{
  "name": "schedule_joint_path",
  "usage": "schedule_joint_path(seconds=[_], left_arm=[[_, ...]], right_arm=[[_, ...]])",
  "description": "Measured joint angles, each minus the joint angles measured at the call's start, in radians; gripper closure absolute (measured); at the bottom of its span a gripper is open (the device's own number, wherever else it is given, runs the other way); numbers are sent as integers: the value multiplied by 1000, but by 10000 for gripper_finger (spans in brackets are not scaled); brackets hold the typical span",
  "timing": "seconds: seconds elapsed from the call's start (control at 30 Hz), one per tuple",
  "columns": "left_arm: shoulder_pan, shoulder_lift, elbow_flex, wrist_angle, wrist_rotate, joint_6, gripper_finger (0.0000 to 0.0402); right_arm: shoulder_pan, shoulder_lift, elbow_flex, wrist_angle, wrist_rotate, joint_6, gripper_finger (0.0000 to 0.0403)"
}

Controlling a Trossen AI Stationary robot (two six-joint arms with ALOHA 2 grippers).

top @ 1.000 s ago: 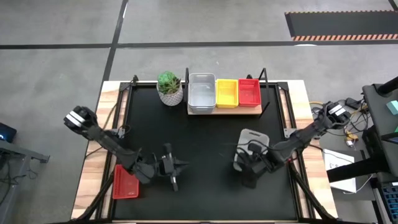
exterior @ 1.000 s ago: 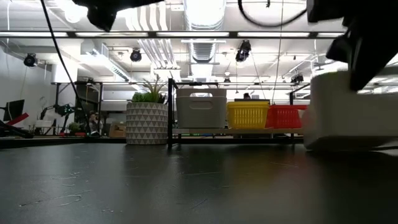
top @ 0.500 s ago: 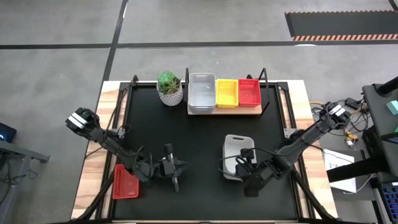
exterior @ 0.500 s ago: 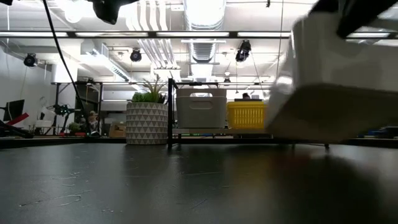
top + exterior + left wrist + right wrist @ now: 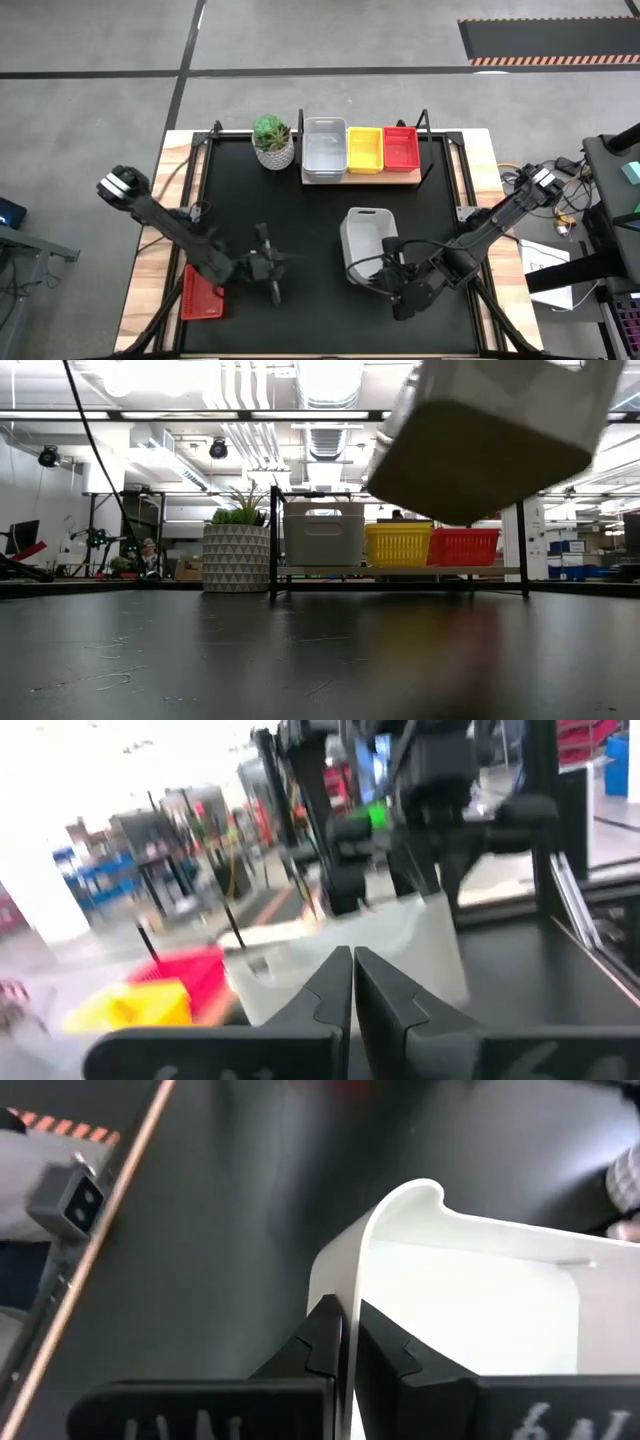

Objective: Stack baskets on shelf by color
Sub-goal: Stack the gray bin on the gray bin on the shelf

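Observation:
My right gripper [image 5: 388, 274] is shut on a white-grey basket [image 5: 365, 242], which hangs in the air over the mat's middle right; in the low view this basket [image 5: 490, 430] floats high and tilted. On the shelf [image 5: 385, 178] at the far edge stand a white-grey basket [image 5: 324, 150], a yellow basket [image 5: 364, 149] and a red basket [image 5: 401, 146], side by side. Another red basket [image 5: 201, 294] lies on the table's near left edge. My left gripper [image 5: 270, 268] hovers shut just right of that basket, holding nothing; its wrist view shows the shut fingers [image 5: 352, 960]. My right gripper [image 5: 347, 1312] pinches the white-grey basket's side wall [image 5: 352, 1265] at its rim, near a rounded corner, one finger [image 5: 325, 1335] outside and the other inside. The fingers come from the table's near right side. The basket is lifted clear of the mat and tilted.
A white pot with a green plant [image 5: 273, 141] stands left of the shelf at the far edge. Thin black uprights [image 5: 424, 122] rise at the shelf's ends. The black mat [image 5: 310, 220] is bare between the arms and the shelf.
My right gripper has risen and swung toward the table's left, carrying the white-grey basket. A second ago the basket rested on the mat at the right; now it hangs clear, high above the mat and tipped. The basket has also shifted left.

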Motion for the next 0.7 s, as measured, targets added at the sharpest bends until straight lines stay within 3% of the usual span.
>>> schedule_joint_path(seconds=[0.2,0.37,0.6,0.7], left_arm=[[-22,-213,0,-47,-2,252,402],[-21,-353,-7,-199,-3,252,402],[-26,-442,-86,-236,-3,202,402],[-26,-464,-106,-236,-2,202,402]], right_arm=[[0,0,95,-1,37,-113,394],[-60,0,193,-13,104,-247,394],[-312,0,318,-23,83,-406,394],[-466,0,345,-23,-48,-463,394]])
